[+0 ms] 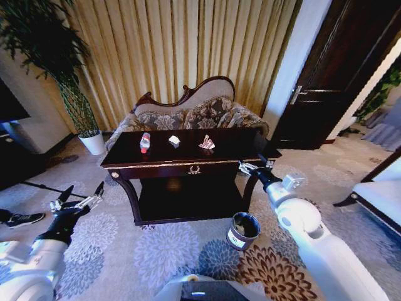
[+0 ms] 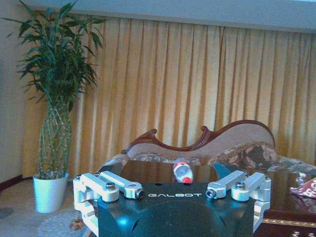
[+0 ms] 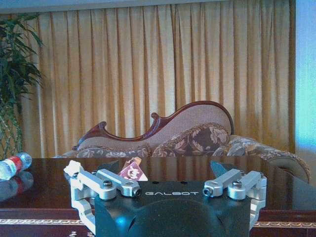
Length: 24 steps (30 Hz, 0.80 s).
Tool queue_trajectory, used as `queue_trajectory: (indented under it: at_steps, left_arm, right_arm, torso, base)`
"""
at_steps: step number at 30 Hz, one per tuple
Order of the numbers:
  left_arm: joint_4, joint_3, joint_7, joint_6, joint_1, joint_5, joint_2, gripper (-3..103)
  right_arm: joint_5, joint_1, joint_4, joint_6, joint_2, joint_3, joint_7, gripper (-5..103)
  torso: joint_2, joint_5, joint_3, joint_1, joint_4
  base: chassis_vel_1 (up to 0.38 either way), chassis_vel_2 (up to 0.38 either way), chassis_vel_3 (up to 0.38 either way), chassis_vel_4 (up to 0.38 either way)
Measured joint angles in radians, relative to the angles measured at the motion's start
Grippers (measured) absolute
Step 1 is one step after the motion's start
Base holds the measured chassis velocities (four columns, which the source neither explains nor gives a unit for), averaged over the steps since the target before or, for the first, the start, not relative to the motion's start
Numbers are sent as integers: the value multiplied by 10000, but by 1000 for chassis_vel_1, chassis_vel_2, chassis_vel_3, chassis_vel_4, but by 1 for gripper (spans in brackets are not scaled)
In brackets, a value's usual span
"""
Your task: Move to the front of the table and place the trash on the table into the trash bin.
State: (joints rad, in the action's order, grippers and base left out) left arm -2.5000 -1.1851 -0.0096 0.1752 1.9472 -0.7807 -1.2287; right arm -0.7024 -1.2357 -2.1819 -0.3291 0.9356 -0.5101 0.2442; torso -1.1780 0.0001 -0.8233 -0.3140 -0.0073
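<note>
The dark glossy table stands ahead with the trash on its top: a clear bottle with a red label at the left, a crumpled white paper in the middle, and a pinkish wrapper to the right. On the carpet by the table's front right leg is the round dark trash bin. My right gripper hovers open at the table's front right corner, well above the top; its wrist view shows the wrapper and the bottle. My left gripper is open, raised and left of the table, facing the bottle.
A floral sofa sits right behind the table against gold curtains. A tall plant in a white pot stands back left, a dark door back right. A dark-framed seat is at the right and a shoe on the carpet at the left.
</note>
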Motion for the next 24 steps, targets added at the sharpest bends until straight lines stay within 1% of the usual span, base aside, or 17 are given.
queue_trajectory:
  at_steps: [6, 18, 24]
  left_arm:
    - [0, -94, -14, 69, 7, -3, 87, 100]
    - [0, -178, -19, 79, 97, -7, 140, 100]
    - [0, -168, 31, 79, 114, -7, 149, 100]
  right_arm:
    - [39, 70, 162, 0, 29, 0, -11, 100]
    - [91, 213, 279, 1, 135, 43, -60, 100]
    - [110, 245, 322, 2, 226, 123, -72, 100]
  torso:
    - [-1, -1, 0, 2, -3]
    - [4, -2, -4, -7, 0]
    - [3, 0, -2, -3, -3]
  base:
    - [-85, 80, 82, -98]
    - [-135, 143, 144, -143]
    - [-38, 25, 34, -24]
